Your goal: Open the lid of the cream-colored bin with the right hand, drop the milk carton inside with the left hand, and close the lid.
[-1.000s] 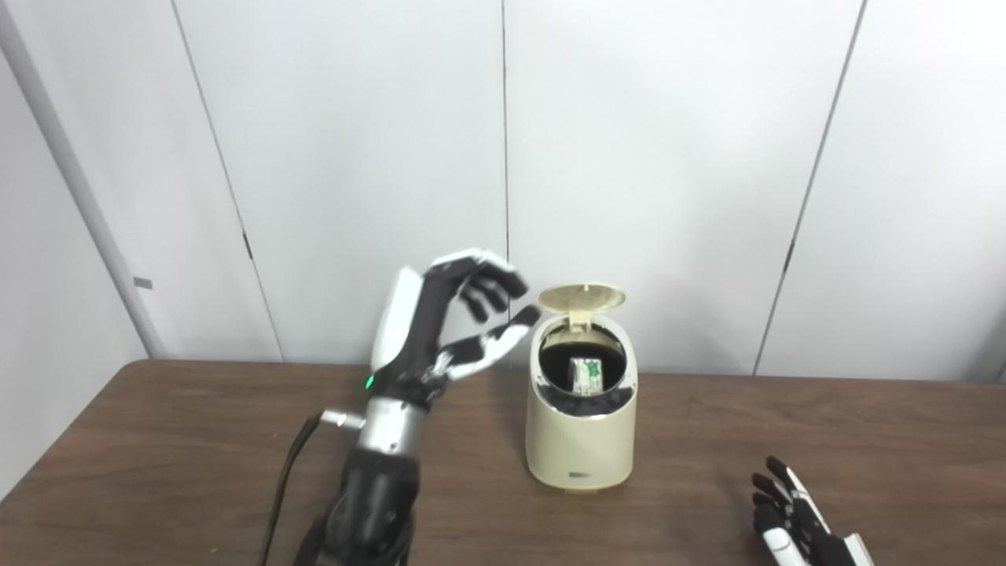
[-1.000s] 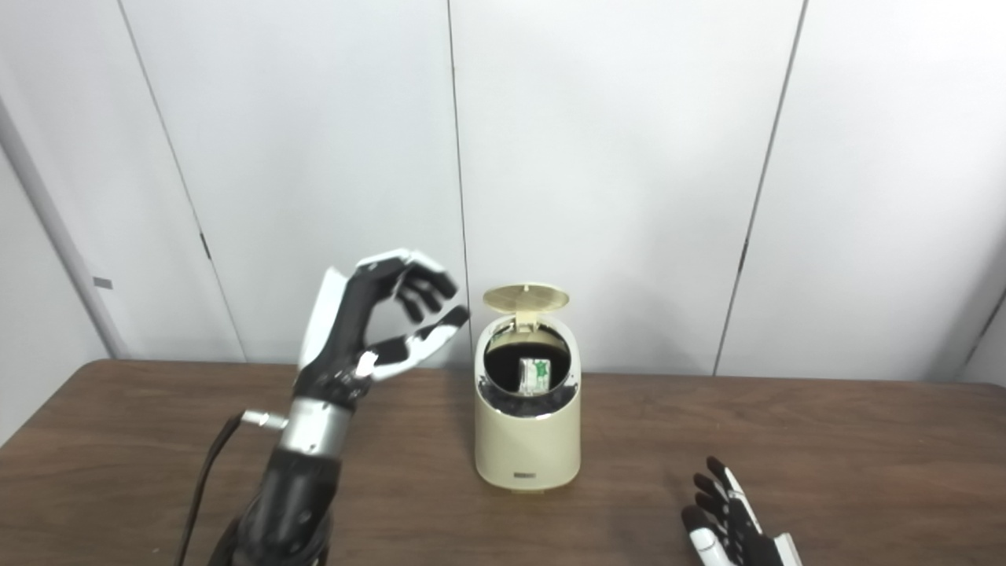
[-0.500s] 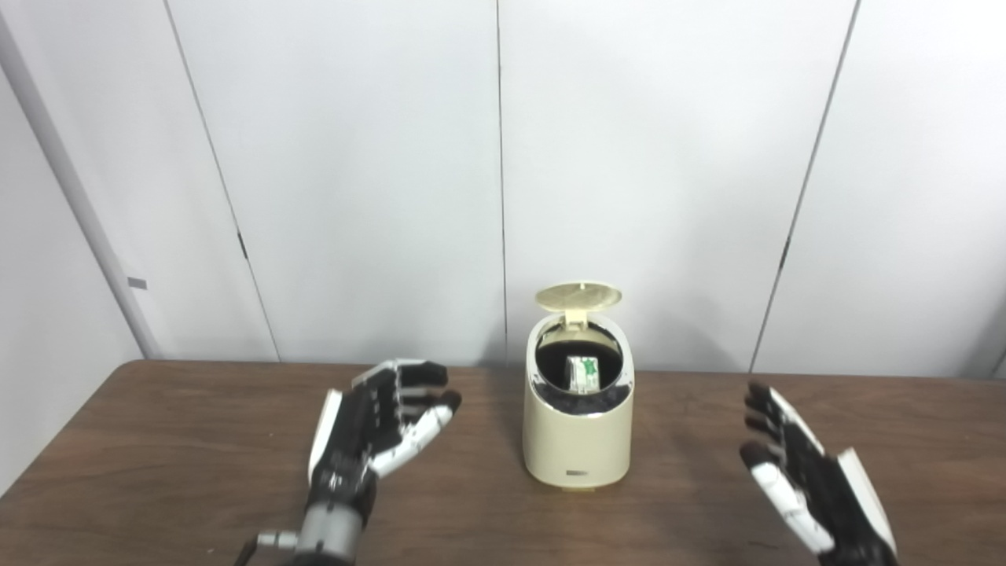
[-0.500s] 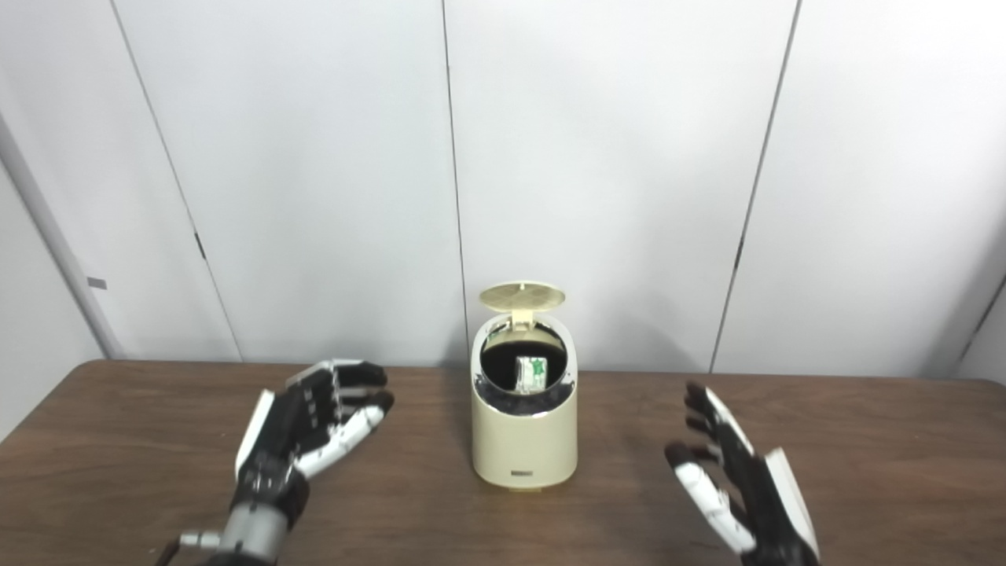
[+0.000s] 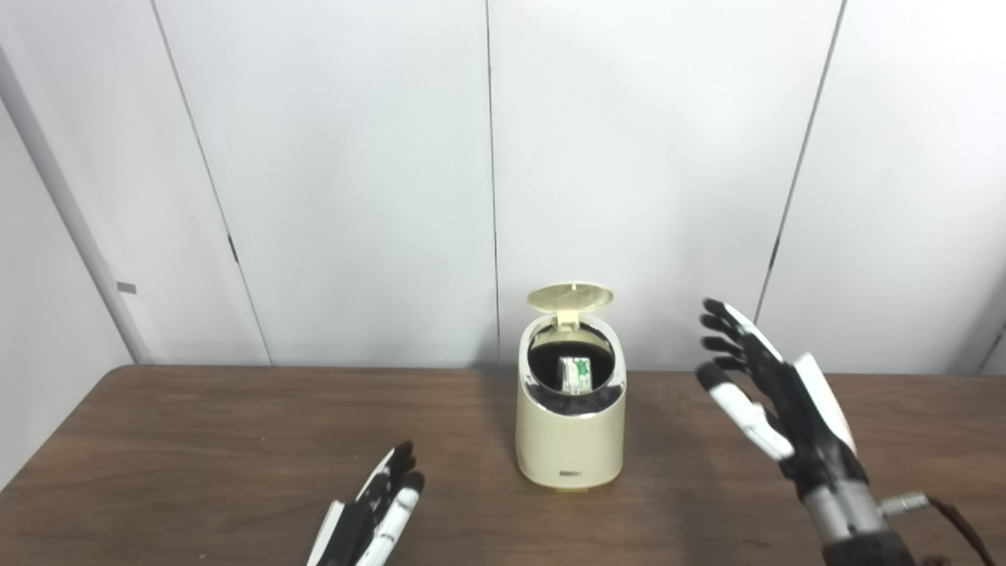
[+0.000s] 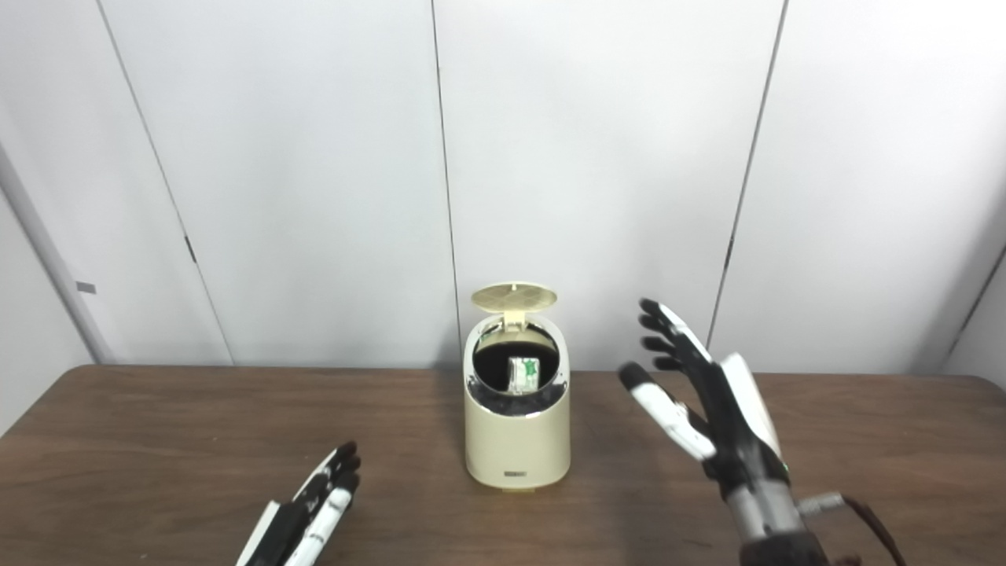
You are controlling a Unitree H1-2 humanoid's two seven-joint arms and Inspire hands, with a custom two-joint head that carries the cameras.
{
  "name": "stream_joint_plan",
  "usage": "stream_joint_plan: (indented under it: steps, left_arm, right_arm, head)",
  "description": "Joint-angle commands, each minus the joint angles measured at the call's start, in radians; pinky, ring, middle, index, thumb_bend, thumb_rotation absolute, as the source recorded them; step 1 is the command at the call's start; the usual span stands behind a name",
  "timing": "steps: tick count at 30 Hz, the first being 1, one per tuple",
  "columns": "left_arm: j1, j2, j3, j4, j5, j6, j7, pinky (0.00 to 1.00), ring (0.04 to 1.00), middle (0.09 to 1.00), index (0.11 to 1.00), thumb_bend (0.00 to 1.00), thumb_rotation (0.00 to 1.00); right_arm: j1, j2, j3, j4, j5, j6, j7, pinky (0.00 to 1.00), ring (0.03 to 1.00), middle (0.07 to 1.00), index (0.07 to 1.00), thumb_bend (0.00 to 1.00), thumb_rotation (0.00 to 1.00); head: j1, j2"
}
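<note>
The cream-colored bin (image 5: 570, 440) stands on the brown table (image 5: 196, 440) near its middle, with its round lid (image 5: 569, 296) tipped up and back on the hinge. Inside the dark opening the white and green milk carton (image 5: 575, 374) stands upright. My right hand (image 5: 766, 397) is raised to the right of the bin, open, fingers spread and pointing up, at about the height of the opening and apart from it. Low at the front left lies my left hand (image 5: 369, 519), open and flat near the table, holding nothing.
White wall panels (image 5: 629, 157) rise just behind the table's back edge. The table's left edge (image 5: 47, 452) runs off at an angle. A cable (image 5: 955, 523) trails from my right wrist at the bottom right.
My left hand has dropped from beside the bin's opening down to the table's front. My right hand has risen from the table's front right to beside the bin. The camera has shifted slightly.
</note>
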Motion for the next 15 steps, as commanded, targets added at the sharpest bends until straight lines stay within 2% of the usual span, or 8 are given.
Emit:
stream_joint_plan:
  steps: [1, 4, 7, 9, 15]
  left_arm:
    - [-0.005, 0.013, 0.002, 0.010, -0.001, -0.051, 0.001, 1.00, 0.997, 0.998, 1.000, 0.54, 0.89]
    - [0.008, 0.010, 0.002, 0.027, -0.003, -0.075, 0.005, 1.00, 0.998, 1.000, 1.000, 0.53, 0.91]
    - [0.021, 0.007, 0.000, 0.039, -0.005, -0.088, 0.004, 1.00, 1.000, 1.000, 1.000, 0.57, 0.91]
    - [0.029, 0.003, 0.001, 0.048, -0.010, -0.093, 0.004, 1.00, 1.000, 1.000, 1.000, 0.58, 0.90]
    - [0.048, -0.003, -0.004, 0.056, -0.005, -0.114, 0.006, 1.00, 0.991, 0.984, 1.000, 0.53, 0.90]
  right_arm:
    - [-0.068, -0.011, 0.007, -0.043, -0.022, 0.016, 0.013, 0.72, 0.864, 0.934, 0.903, 0.56, 0.93]
    - [-0.120, -0.017, 0.022, -0.033, -0.059, 0.040, 0.027, 0.74, 0.931, 0.965, 0.897, 0.57, 0.92]
    - [-0.177, -0.038, 0.060, -0.022, -0.135, 0.076, 0.058, 0.79, 0.961, 0.958, 0.890, 0.57, 0.96]
    - [-0.213, -0.049, 0.080, -0.003, -0.156, 0.080, 0.079, 0.85, 0.958, 0.948, 0.886, 0.54, 0.96]
    - [-0.280, -0.058, 0.122, 0.049, -0.186, 0.085, 0.123, 0.85, 0.951, 0.945, 0.887, 0.52, 0.94]
  head:
    - [-0.001, 0.001]
    - [-0.003, 0.003]
    - [0.003, 0.004]
    - [0.006, 0.005]
    - [-0.010, 0.011]
